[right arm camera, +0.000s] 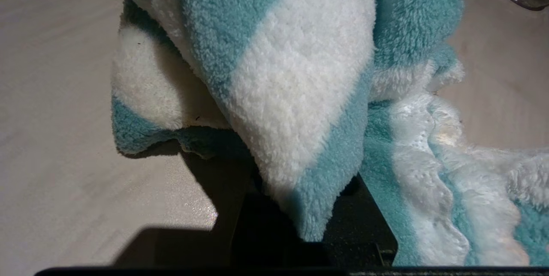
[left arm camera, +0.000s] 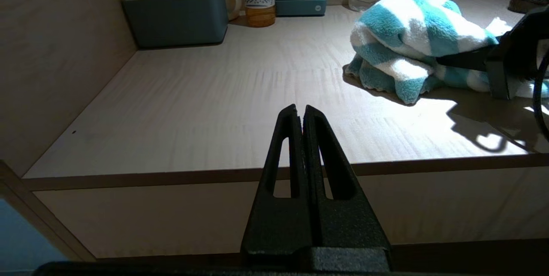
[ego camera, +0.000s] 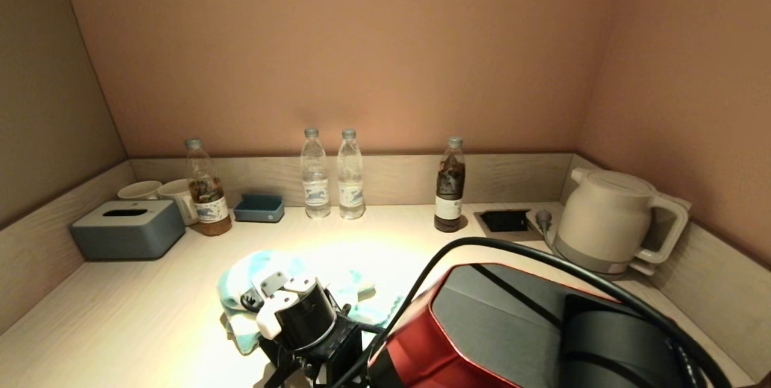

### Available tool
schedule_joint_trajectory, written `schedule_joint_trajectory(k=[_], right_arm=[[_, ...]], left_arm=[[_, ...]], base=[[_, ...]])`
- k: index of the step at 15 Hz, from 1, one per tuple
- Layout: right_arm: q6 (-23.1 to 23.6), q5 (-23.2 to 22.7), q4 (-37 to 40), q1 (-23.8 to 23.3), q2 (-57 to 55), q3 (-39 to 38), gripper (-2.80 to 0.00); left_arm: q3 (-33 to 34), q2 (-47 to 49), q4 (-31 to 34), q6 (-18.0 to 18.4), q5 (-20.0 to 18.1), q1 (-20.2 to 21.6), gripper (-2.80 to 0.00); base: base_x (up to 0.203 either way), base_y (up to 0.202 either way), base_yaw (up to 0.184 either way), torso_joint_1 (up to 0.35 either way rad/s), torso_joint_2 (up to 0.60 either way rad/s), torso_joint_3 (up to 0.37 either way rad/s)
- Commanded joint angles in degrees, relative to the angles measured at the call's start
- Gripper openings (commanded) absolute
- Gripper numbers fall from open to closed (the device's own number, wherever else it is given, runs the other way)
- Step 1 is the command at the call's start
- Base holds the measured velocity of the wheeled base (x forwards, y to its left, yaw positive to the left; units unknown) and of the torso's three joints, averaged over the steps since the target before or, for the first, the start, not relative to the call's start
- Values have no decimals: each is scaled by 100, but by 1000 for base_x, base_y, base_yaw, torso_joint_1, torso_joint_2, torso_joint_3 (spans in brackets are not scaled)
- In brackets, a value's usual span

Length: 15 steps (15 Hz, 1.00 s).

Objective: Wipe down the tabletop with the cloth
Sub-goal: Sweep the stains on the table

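Note:
A teal-and-white striped fluffy cloth (ego camera: 247, 273) lies bunched on the pale wooden tabletop (ego camera: 120, 328), near the front middle. My right gripper (ego camera: 268, 291) reaches in from the right and is shut on a fold of the cloth (right arm camera: 291, 74); the fingertips are buried in the pile. In the left wrist view the cloth (left arm camera: 407, 31) rests on the tabletop (left arm camera: 214, 109) with the right gripper's black finger (left arm camera: 467, 59) pushed into it. My left gripper (left arm camera: 300, 113) is shut and empty, raised in front of the table's front edge, left of the cloth.
Along the back wall stand a grey tissue box (ego camera: 127, 228), two cups (ego camera: 140, 189), a bottle of brown liquid (ego camera: 208, 195), a blue tray (ego camera: 259, 207), two water bottles (ego camera: 315, 174), a dark bottle (ego camera: 450, 186), a socket recess (ego camera: 506, 220) and a white kettle (ego camera: 608, 222).

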<state>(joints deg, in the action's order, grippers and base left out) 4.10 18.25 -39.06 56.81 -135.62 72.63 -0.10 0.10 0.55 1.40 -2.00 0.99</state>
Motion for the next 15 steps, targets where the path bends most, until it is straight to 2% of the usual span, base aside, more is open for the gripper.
schedule_joint_trajectory(k=[1,5,7,10,12,15], right_arm=[[-5,19,-67,165,291,-290,-280],[-5,92,-377,204,490,-778,-280],[-11,104,-688,189,619,-1462,-280],[-22,117,-1348,15,684,-2200,-280],[-26,117,-1504,-59,673,-2333,-280],[-23,126,-2071,-417,660,-3018,-280]], left_arm=[[1,-1,-2,0,-2,-2,-280],[1,-1,-2,0,-2,-2,-280],[1,-1,-2,0,-2,-2,-280],[1,-1,-2,0,-2,-2,-280],[1,-1,-2,0,-2,-2,-280],[1,-1,-2,0,-2,-2,-280]], base=[[0,0,0,0,0,0],[0,0,0,0,0,0],[0,0,0,0,0,0],[0,0,0,0,0,0],[0,0,0,0,0,0],[0,0,0,0,0,0]])
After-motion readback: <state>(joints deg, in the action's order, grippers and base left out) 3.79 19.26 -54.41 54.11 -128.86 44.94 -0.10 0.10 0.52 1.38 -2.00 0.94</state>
